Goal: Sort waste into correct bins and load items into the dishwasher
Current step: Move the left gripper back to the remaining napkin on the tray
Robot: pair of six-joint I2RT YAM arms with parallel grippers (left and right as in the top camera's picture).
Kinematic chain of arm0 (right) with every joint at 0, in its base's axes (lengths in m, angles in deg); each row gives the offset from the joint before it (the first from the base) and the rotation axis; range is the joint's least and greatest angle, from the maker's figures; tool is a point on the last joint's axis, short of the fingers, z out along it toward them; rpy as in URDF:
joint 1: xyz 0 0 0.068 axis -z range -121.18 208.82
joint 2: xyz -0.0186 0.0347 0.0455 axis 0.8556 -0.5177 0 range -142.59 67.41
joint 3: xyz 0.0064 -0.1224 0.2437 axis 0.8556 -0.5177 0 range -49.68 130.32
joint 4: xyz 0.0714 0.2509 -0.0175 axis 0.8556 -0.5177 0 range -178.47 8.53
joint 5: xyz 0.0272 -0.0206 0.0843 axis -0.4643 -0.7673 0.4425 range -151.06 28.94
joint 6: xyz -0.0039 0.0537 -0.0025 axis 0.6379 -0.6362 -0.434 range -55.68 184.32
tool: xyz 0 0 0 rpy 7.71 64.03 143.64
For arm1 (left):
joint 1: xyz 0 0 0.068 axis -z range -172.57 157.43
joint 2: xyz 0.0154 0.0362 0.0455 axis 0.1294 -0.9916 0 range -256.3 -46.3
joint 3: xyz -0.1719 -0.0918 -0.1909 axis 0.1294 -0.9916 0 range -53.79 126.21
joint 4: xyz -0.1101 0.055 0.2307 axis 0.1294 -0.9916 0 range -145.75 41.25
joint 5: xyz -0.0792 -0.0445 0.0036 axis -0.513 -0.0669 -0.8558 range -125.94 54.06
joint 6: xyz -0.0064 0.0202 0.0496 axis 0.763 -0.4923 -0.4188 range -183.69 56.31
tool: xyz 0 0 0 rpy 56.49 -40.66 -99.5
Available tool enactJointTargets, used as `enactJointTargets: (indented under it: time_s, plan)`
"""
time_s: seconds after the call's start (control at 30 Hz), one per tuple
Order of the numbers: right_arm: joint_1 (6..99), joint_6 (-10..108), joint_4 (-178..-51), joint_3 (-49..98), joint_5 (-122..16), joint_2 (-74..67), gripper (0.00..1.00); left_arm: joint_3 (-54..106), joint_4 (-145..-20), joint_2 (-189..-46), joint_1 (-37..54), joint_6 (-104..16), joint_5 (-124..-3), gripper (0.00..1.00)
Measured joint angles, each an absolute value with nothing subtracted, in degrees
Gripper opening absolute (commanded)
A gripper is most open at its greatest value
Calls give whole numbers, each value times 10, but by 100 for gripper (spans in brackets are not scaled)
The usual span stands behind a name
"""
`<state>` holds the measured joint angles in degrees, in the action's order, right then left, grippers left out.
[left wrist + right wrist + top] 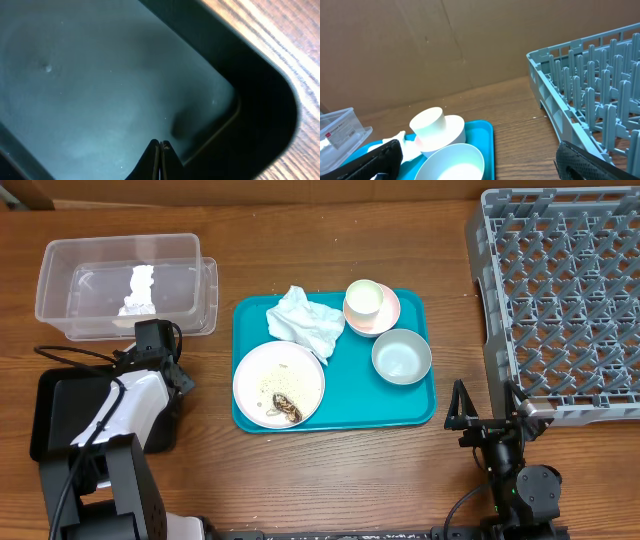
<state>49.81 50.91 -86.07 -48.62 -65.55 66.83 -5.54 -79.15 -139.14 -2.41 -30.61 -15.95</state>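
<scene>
My left gripper (160, 146) is shut and empty, low inside the black tray (100, 75). In the overhead view my left arm (140, 395) covers that tray (48, 415) and hides the fingers. The clear tub (190, 255) behind it holds a piece of white paper (138, 290). On the teal tray (420, 415) lie a crumpled napkin (305, 322), a white plate (278, 375) with food scraps (288, 408), a cup (364, 300) on a pink saucer (390, 315), and a bowl (401, 356). My right gripper (484, 395) is open and empty between the teal tray and the grey rack (565, 300). No red wrapper is in view.
The right wrist view shows the cup (427, 122), the bowl (452, 162), the teal tray's corner (487, 135) and the rack's near wall (555, 100), with bare wood between them. A brown cardboard wall (445, 45) stands behind the table.
</scene>
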Motion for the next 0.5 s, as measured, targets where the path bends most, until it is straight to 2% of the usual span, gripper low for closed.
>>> enactJointTargets:
  time_s: [0.5]
  plan:
    - [498, 509, -860, -486, -656, 668, 100, -55, -783, -1392, -24, -380, -236, 4]
